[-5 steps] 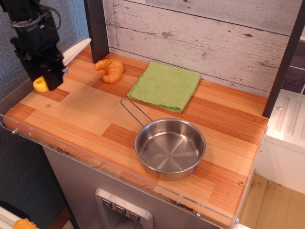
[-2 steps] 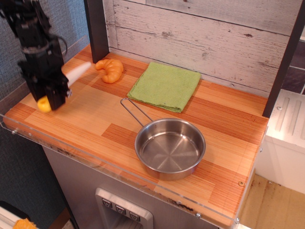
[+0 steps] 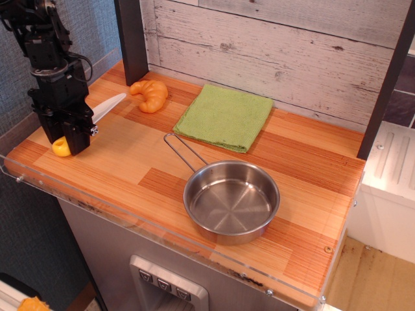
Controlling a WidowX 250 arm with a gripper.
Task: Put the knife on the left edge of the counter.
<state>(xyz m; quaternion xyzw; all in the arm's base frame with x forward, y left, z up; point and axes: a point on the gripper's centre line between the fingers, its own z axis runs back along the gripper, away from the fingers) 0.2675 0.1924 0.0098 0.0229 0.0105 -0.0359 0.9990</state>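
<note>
The knife has a yellow handle [image 3: 61,147] and a short white blade [image 3: 108,107]. It sits low over the left edge of the wooden counter [image 3: 130,155], handle toward the front, blade pointing back right. My black gripper [image 3: 70,136] is shut on the knife's middle and hides that part. The handle end looks to be touching or just above the wood; I cannot tell which.
An orange croissant toy [image 3: 150,94] lies at the back left. A green cloth [image 3: 224,117] lies at the back middle. A steel pan [image 3: 231,201] with a wire handle sits front centre. A clear acrylic rim [image 3: 97,204] runs along the front and left edges. A dark post [image 3: 131,39] stands behind.
My gripper has come down and slightly forward with the knife, from well above the counter's left edge to almost on it.
</note>
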